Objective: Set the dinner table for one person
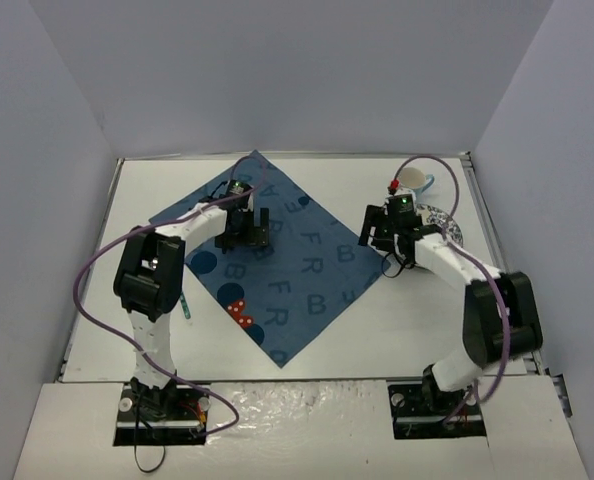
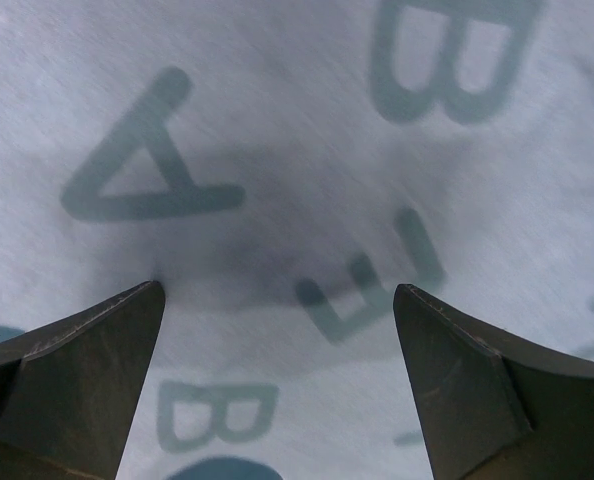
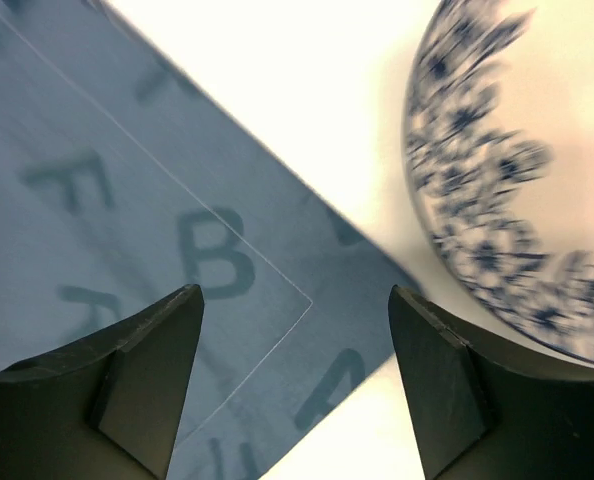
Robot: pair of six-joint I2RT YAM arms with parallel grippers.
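Note:
The dinner table (image 1: 397, 320) is a white top with a dark blue letter-printed cloth (image 1: 287, 260) spread on it as a diamond. My left gripper (image 1: 254, 240) hangs open just above the cloth's upper middle. In the left wrist view only cloth (image 2: 277, 150) lies between the open fingers of the left gripper (image 2: 277, 288). My right gripper (image 1: 380, 238) stands open over the cloth's right corner. The right wrist view has that corner (image 3: 127, 200) under the right gripper (image 3: 295, 291), which holds nothing, and a blue-flowered plate (image 3: 487, 200) lies just to the right.
The flowered plate (image 1: 439, 222) lies on bare table right of the cloth, partly under the right arm. A white cup with a blue handle (image 1: 414, 182) stands behind it. A thin teal utensil (image 1: 185, 305) lies left of the cloth. Grey walls enclose three sides.

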